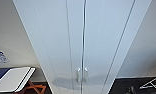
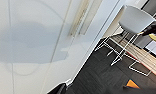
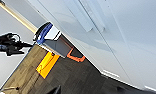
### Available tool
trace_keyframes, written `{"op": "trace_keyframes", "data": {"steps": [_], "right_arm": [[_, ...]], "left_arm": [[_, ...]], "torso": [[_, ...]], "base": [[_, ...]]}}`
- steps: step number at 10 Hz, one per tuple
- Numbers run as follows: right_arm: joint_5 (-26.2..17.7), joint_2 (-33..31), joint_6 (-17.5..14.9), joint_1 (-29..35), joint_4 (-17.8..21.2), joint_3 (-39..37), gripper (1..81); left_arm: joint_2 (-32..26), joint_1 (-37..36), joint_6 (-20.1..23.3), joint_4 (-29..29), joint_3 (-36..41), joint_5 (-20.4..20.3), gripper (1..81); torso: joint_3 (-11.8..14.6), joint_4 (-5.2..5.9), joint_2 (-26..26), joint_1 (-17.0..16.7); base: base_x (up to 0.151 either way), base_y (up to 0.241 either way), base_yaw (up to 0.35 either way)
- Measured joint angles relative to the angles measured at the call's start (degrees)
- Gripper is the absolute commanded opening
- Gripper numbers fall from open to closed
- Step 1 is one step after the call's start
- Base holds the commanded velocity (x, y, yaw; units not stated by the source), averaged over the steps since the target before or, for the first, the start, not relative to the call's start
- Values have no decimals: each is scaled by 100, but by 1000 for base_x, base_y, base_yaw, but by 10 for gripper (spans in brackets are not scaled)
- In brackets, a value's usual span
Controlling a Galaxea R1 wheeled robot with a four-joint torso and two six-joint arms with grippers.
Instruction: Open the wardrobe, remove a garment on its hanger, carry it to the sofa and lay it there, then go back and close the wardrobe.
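You face the wardrobe (image 1: pixel 81 37) head-on in the head view: it takes up the centre of the frame from top to bottom, both doors shut, with only a thin dark seam between them. The two small handles (image 1: pixel 82 74) sit side by side at the lower centre, one on each side of the seam, and a soft grey shadow lies on the doors around them.

At the lower left of the head view a white-topped board (image 1: pixel 12 78) with a dark edge rests on an orange folding stand (image 1: pixel 34 88), close beside the wardrobe's left side. Behind it, on the pale wall (image 1: pixel 14 37), hangs a small blue and white notice (image 1: pixel 0 57). At the lower right a white wire frame (image 1: pixel 152 85) stands on the dark floor (image 1: pixel 126 86), apart from the wardrobe.

In the left wrist view a white stool (image 2: pixel 134 22) on thin white legs stands on dark carpet beside the wardrobe's side, with a strip of wood flooring (image 2: pixel 141 56) past it. In the right wrist view the board and orange stand show again next to the wardrobe, a yellow patch (image 3: pixel 47 64) on the floor near them and a black device (image 3: pixel 7 44) at the left edge.

You cannot tell from these views whether either gripper's fingers are spread or pressed together
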Motion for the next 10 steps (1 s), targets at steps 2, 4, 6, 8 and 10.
{"op": "trace_keyframes", "data": {"steps": [2, 4, 6, 8, 10], "right_arm": [[-190, 15, 94, 240, -5, 46, 811], [-317, 80, 178, 530, -13, 101, 811], [-430, 251, 291, 736, -20, 121, 811], [-505, 519, 393, 863, -20, 66, 811], [-551, 701, 429, 905, -22, -194, 811]], "left_arm": [[188, -341, -102, 0, 0, 421, 811], [306, -518, -207, 2, 0, 636, 811], [433, -686, -308, 2, -20, 702, 811], [714, -855, -405, 2, -254, 862, 811], [944, -1080, -523, 2, -422, 1000, 811]], "torso": [[-2, 0, 2, 2], [-4, 0, 5, 5], [-4, 0, 5, 5], [-6, 0, 6, 5], [-9, 0, 6, 7]], "base": [[0, 0, 0], [0, 0, 0], [0, 0, 0], [0, 0, 0], [0, 0, 0]]}}
